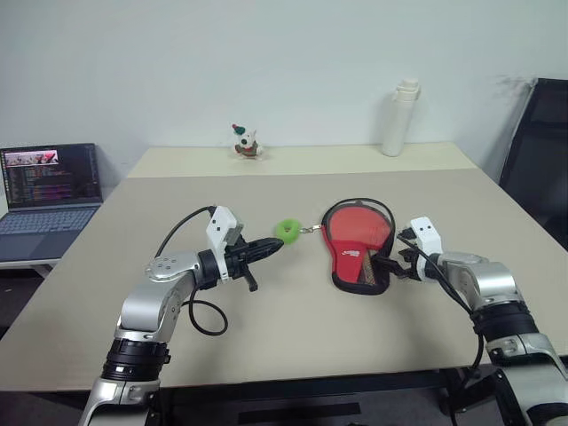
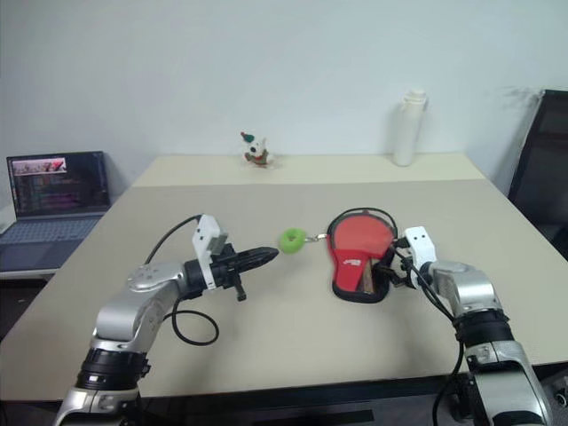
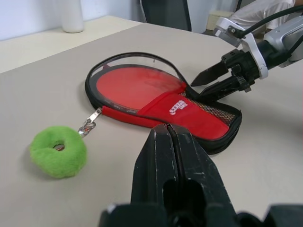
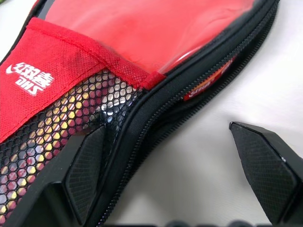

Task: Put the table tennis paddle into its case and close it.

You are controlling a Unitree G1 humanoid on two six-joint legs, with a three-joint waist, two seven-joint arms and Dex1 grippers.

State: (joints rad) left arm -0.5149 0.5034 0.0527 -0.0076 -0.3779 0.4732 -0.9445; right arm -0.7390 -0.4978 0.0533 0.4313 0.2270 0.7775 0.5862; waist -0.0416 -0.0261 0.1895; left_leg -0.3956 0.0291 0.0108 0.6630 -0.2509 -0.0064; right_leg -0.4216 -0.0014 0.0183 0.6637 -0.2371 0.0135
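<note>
The case (image 1: 355,253) lies flat on the table, red side and black mesh pocket up. The paddle (image 3: 132,85) is inside it: its red face shows through a clear window at the round end. A fluffy green pull tag (image 1: 287,231) hangs off the case's left side on a short chain. My left gripper (image 1: 277,245) is shut and empty, level, its tip just short of the green tag. My right gripper (image 1: 390,264) is open at the narrow handle end. One of its fingers (image 4: 92,165) rests against the mesh edge and the other stands over bare table.
At the table's far edge stand a white bottle (image 1: 401,117) and a small plush toy (image 1: 246,142). A laptop (image 1: 49,186) sits on a lower surface to the left. A black chair (image 1: 541,169) stands at the right.
</note>
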